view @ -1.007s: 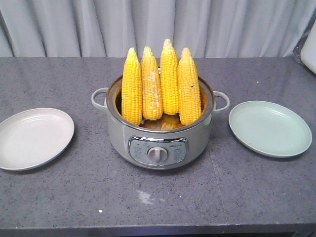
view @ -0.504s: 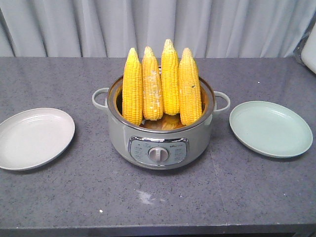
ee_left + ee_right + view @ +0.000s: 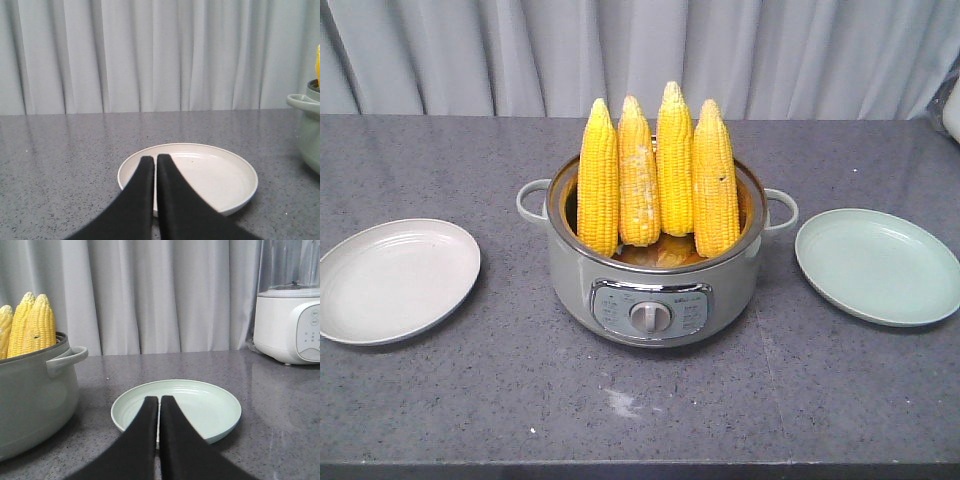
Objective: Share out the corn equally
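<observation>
Left end effector (image 3: 153,158), right end effector (image 3: 159,399), both together; four corn cobs (image 3: 674,160) upright in cooker (image 3: 570,275).

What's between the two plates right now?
The pot, holding four upright corn cobs, sits between the white plate and green plate, seen in the front view.

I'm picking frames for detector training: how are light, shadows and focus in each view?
Front view: soft, even light; the corn is sharp, with a faint shadow beneath the cooker. Left wrist view: the left claw is a featureless black silhouette; the counter has a dull sheen. Right wrist view: the right claw is equally black; the white appliance mirrors faintly in the counter.
</observation>
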Tool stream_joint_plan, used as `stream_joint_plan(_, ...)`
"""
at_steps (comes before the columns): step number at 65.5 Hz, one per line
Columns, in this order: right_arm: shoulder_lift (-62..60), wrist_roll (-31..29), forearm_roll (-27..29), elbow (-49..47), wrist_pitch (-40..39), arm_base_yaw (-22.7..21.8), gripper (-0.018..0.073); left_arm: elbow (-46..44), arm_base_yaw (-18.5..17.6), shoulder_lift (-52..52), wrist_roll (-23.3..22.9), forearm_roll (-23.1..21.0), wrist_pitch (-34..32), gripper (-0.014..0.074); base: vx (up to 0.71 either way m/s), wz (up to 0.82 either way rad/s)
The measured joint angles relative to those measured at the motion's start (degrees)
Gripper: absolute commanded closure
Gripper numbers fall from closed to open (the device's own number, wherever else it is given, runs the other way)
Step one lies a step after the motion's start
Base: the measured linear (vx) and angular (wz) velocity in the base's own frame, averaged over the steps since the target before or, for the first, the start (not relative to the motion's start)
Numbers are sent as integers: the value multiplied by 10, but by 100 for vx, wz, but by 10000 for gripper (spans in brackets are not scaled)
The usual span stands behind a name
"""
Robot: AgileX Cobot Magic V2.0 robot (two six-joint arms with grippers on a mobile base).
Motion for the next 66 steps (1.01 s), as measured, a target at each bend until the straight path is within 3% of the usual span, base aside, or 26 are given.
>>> stream_joint_plan(66, 0, 0, 0, 0, -3, 0, 566, 0, 0, 0, 0, 0, 0, 603, 0, 0)
